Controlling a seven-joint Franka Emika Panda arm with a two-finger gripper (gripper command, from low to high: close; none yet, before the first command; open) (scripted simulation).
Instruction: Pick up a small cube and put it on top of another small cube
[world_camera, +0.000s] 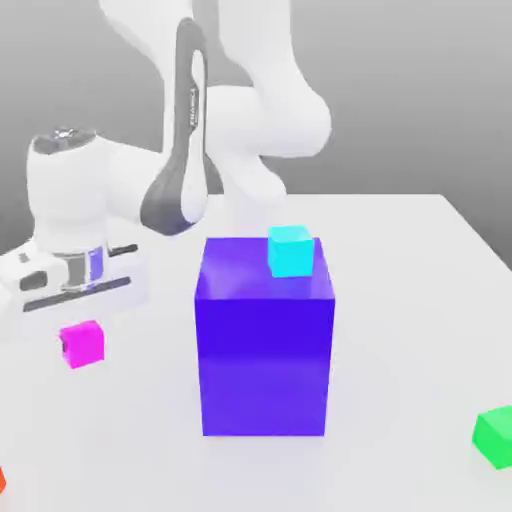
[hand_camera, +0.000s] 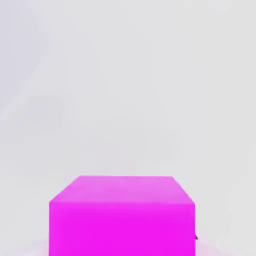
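Observation:
The small cube (world_camera: 82, 343), bright magenta, sits low over the white table at the exterior view's left, directly beneath my gripper (world_camera: 78, 318). In the hand view the same small cube (hand_camera: 121, 217) looms very close, level and square to the camera. The gripper is shut on it. A cyan small cube (world_camera: 291, 250) rests on the top of the big blue-violet block (world_camera: 265, 345), toward its far right corner. A green small cube (world_camera: 497, 436) lies on the table at the exterior view's right edge.
The tall blue-violet block stands in the middle of the table, to the right of my hand. The arm's white base and links (world_camera: 250, 130) rise behind it. A red sliver (world_camera: 2, 480) shows at the lower left edge.

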